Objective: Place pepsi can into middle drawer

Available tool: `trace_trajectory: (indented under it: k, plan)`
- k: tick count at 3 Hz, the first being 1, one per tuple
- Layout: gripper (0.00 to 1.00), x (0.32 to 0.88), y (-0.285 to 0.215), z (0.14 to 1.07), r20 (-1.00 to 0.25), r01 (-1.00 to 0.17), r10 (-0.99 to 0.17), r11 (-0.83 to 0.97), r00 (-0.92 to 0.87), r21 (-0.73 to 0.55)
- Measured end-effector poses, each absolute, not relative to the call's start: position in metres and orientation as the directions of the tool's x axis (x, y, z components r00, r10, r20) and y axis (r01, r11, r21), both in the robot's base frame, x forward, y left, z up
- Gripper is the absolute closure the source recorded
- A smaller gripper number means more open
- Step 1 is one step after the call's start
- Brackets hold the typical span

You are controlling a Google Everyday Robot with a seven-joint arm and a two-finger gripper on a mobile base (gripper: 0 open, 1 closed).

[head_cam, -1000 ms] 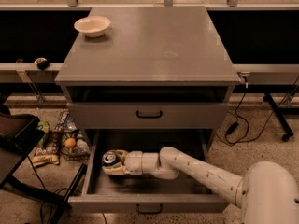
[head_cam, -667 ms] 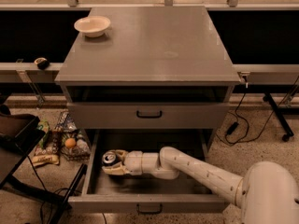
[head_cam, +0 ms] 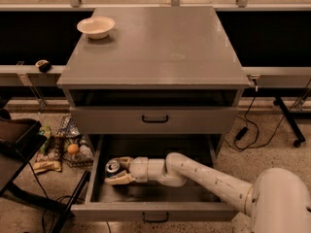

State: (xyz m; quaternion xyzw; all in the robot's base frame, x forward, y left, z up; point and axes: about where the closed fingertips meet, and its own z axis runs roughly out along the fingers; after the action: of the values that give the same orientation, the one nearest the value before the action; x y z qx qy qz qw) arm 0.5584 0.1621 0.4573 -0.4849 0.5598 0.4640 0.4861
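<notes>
The middle drawer (head_cam: 155,210) is pulled wide open at the bottom of the grey cabinet, its black handle on the front. The pepsi can (head_cam: 112,167) shows its silver top with pull tab inside the drawer's left part. My gripper (head_cam: 118,170) reaches in from the right on a white arm, with one cream finger above the can and one below it, opening around the can. Whether the can rests on the drawer floor cannot be told.
A cream bowl (head_cam: 96,26) sits on the cabinet top at the back left. The upper drawer front (head_cam: 155,119) is closed. A basket of snacks and an orange (head_cam: 72,148) lie on the floor left of the drawer. A dark chair (head_cam: 14,140) stands at far left. Cables trail at right.
</notes>
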Motion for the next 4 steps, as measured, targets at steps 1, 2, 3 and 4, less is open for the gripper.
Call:
trace_trajectory:
  k: [1,2,3,4]
  plan:
    - [0.00,0.558,0.162,0.457,-0.994,-0.994,-0.092,0.099,-0.057,0.048]
    - [0.00,0.557,0.163,0.458,-0.994,-0.994,-0.093,0.097,-0.057,0.048]
    - [0.00,0.530,0.153,0.480,-0.987,-0.997,-0.152,0.056,-0.059,0.051]
    - [0.00,0.490,0.142,0.508,-0.964,-0.999,-0.260,0.001,-0.050,0.052]
